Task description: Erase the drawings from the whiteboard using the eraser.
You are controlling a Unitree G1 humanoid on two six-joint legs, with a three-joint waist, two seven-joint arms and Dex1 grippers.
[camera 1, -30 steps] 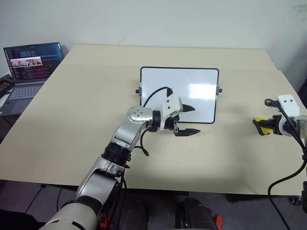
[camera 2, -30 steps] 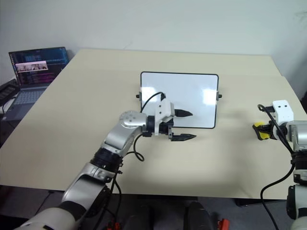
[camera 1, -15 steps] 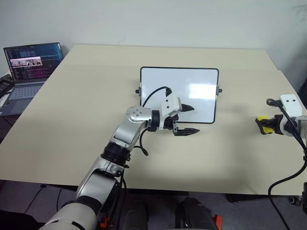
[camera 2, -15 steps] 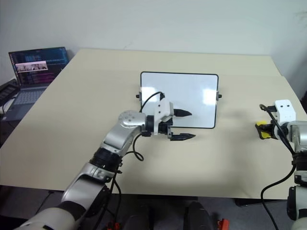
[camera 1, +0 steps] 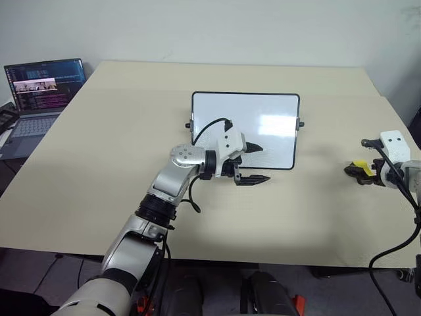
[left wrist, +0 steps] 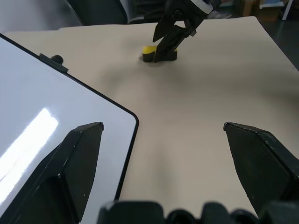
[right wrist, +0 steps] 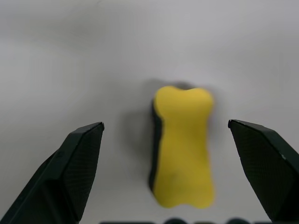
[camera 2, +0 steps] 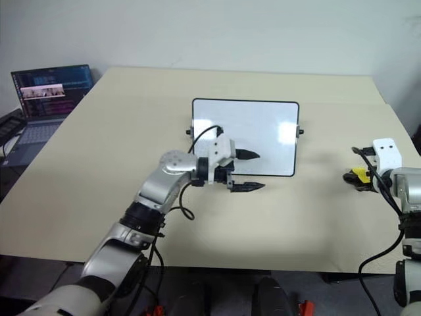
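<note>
Currently the right tool [camera 1: 360, 172] sits at the right edge of the beige surface [camera 1: 99, 158], fingers spread wide with nothing gripped. The yellow eraser [right wrist: 183, 145] lies flat on the surface between the two black fingers [right wrist: 77, 163], touching neither of them in the right wrist view. From the head camera the eraser [camera 1: 359, 166] shows as a small yellow block just at the fingertips, well apart from the whiteboard.

Whiteboard [camera 1: 245, 129] stands mid-surface, black frame, small knobs on both sides. Its white face looks clean with only glare patches; no blue marks can be made out on it.

Left tool [camera 1: 257, 163] hovers in front of the whiteboard, pointing toward the robot's right, fingers apart and holding nothing. One finger sits in front of the board, the other over the bare surface just off the frame. Left wrist view looks along those fingers past the board's rounded corner [left wrist: 133, 119] to the eraser and right tool beyond.

Laptop [camera 1: 41, 99] is open at the far left, screen lit.
</note>
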